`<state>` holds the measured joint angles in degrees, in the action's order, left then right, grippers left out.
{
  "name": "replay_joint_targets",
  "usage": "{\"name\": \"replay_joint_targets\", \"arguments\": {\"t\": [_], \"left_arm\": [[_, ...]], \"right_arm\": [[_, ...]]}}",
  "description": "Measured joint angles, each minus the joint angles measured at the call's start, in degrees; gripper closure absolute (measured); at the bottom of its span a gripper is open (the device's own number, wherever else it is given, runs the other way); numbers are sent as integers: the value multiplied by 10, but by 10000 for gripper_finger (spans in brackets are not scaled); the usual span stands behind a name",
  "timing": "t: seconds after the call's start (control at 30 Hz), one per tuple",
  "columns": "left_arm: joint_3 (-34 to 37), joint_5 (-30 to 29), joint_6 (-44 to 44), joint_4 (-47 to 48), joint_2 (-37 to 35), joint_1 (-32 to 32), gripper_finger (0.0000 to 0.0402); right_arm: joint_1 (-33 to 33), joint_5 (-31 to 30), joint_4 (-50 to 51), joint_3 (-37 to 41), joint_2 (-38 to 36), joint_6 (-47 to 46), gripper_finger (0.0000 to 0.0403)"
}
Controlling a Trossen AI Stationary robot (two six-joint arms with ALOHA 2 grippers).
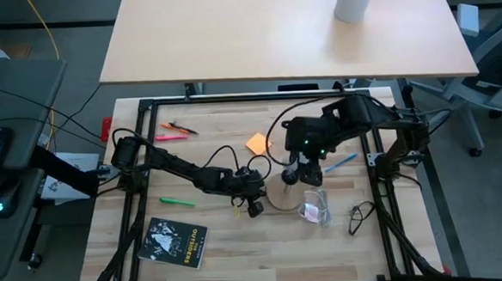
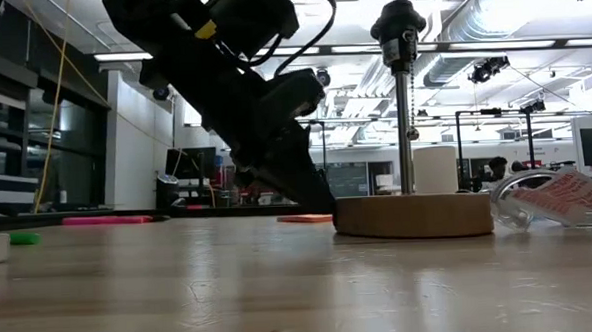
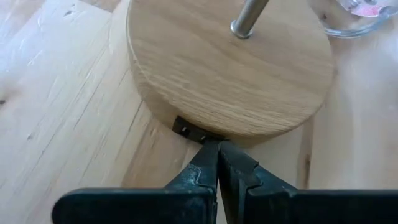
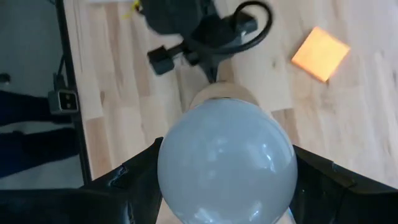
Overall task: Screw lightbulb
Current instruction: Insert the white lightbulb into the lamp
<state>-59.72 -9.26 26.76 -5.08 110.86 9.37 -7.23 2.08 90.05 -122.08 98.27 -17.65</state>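
Centre of the high view: your right gripper hangs over the wooden base, its fingers spread around the lightbulb and pinching the frosted globe from both sides. In the right wrist view the globe fills the lower middle of the frame, with the tan disc showing just past it, so you appear to hold the bulb roughly in line above the lamp. In the low view the socket stands bare on its metal post at upper centre, no bulb visible there; judge threading as not yet begun. Your left gripper sits at the left rim of the disc, tips pressed together against the base edge beside a small dark fitting. That looks like bracing, keeping the base from turning when you twist. An orange note lies well apart.
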Motion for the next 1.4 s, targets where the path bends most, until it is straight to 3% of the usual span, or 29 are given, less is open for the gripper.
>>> {"name": "replay_joint_targets", "arguments": {"t": [0.67,1.2,1.3,1.4], "left_arm": [[0,2,1,-51,0,-6,401],[0,48,0,-35,0,0,401],[0,49,-1,-32,-1,0,401],[0,58,-3,-29,-3,0,401]], "right_arm": [[3,14,0,-8,13,21,139],[5,13,0,-8,8,20,139],[8,10,-2,26,-7,27,139],[15,11,0,110,-49,17,139]]}}
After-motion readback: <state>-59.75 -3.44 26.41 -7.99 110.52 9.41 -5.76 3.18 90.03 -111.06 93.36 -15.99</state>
